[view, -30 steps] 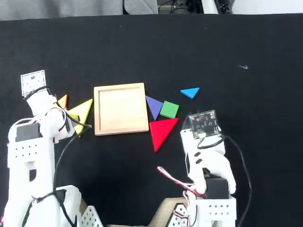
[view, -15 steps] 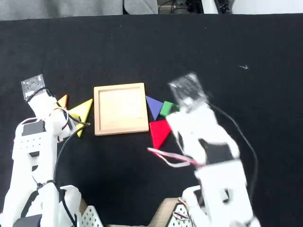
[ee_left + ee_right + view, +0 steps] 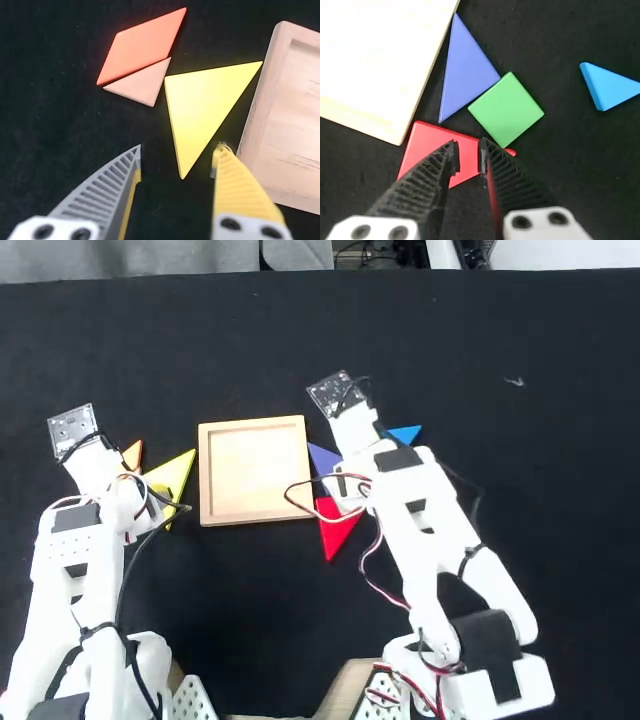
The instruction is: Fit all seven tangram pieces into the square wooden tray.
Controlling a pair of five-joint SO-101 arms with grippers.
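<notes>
The square wooden tray [image 3: 255, 470] lies empty, its rim also in the left wrist view [image 3: 260, 125]. A yellow triangle [image 3: 205, 107] lies against its left side, with an orange parallelogram [image 3: 142, 45] and a small pale triangle [image 3: 140, 85] beyond. My left gripper [image 3: 177, 155] is open, its fingers straddling the yellow triangle's near point. Right of the tray lie a purple triangle [image 3: 465, 70], a green square [image 3: 506, 109], a red triangle [image 3: 427, 150] and a blue triangle [image 3: 610, 87]. My right gripper [image 3: 467, 147] hovers over the red triangle's edge, open by a narrow gap and holding nothing.
The table [image 3: 520, 470] is covered in black cloth. My right arm [image 3: 400, 490] stretches over the green square and part of the red triangle [image 3: 335, 522] in the high view. The blue triangle [image 3: 405, 434] sits apart from the other pieces.
My right arm has turned and shifted left over the pieces right of the tray. The left arm shifted only slightly.
</notes>
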